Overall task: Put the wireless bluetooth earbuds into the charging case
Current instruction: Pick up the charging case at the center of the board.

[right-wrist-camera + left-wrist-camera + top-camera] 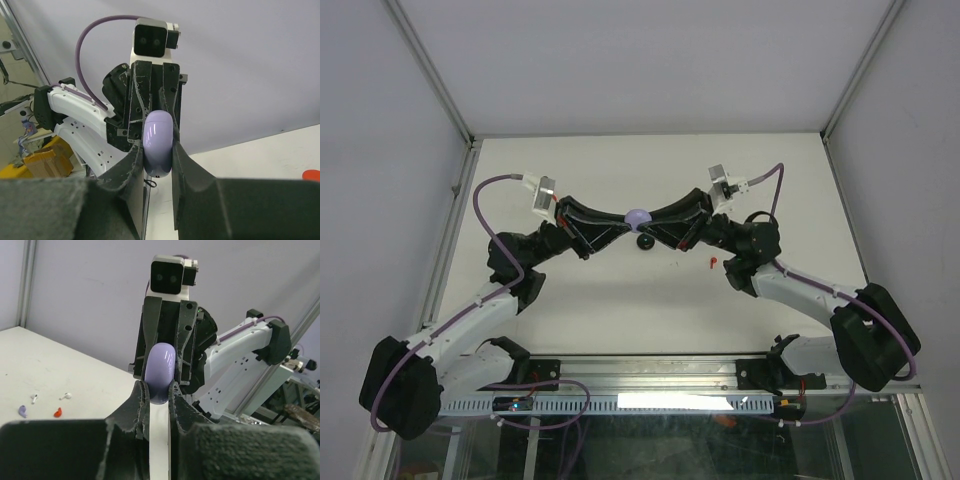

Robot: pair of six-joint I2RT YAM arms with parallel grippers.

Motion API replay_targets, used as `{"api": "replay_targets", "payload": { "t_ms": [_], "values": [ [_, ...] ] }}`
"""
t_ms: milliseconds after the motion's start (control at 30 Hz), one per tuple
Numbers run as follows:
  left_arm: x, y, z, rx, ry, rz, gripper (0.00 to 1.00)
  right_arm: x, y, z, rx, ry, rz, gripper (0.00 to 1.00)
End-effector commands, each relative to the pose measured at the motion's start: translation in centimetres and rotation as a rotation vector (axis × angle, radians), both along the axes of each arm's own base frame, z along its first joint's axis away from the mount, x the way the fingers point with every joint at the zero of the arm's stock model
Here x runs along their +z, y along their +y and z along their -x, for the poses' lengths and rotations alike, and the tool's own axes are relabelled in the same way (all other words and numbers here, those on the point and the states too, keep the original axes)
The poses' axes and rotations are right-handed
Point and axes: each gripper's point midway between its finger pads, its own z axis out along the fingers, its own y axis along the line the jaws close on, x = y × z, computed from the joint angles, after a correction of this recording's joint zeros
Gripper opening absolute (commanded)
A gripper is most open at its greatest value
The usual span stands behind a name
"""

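Your left tool (pixel 157 388) and right tool (pixel 158 149) each clench the lavender charging case (pixel 638 215) between them, midair; uneven pull could twist it loose, dropping it below.

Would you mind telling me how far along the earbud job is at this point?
Done: no earbud is visibly seated. In hand: the left gripper and right gripper both clamp the lavender case, which looks closed, above the table. Left: a lavender earbud, a red earbud and two white earbuds lie loose on the table, so the case needs opening and the buds inserting.
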Motion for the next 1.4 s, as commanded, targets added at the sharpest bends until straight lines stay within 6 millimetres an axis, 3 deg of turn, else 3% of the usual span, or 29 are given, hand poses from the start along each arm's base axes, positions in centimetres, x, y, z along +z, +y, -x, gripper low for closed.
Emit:
{"api": "replay_targets", "payload": {
  "t_ms": [0, 100, 167, 233, 400, 500, 1067, 1367],
  "values": [
    [1.7, 0.2, 1.2, 0.012, -0.116, -0.069, 0.0, 0.0, 0.3, 0.8, 0.034, -0.059, 0.074, 0.16],
    [1.6, 0.3, 0.8, 0.04, -0.102, -0.111, 0.0, -0.3, 0.2, 0.8, 0.028, -0.078, 0.106, 0.08],
    [1.7, 0.4, 0.7, 0.044, -0.082, -0.115, 0.08, -0.7, 0.4, 0.9, 0.045, -0.088, 0.133, 0.0],
    [1.9, 0.3, 0.8, 0.036, -0.061, -0.107, 0.13, -0.9, 0.6, 1.1, 0.073, -0.099, 0.15, 0.0],
    [1.8, 0.0, 0.7, 0.011, -0.022, -0.106, 0.43, -0.8, 0.8, 1.4, 0.108, -0.093, 0.137, 0.0],
    [1.5, -0.2, 0.7, -0.003, -0.022, -0.114, 0.49, -0.7, 0.9, 1.3, 0.111, -0.09, 0.132, 0.0],
    [-1.3, 0.0, -0.7, 0.058, 0.043, -0.182, 0.52, 0.6, -0.3, 2.2, 0.117, -0.107, 0.089, 0.0],
    [-0.4, 1.0, -1.2, 0.076, 0.065, -0.144, 0.52, 0.7, -0.7, 3.0, 0.153, -0.115, 0.082, 0.0]
  ]
}}
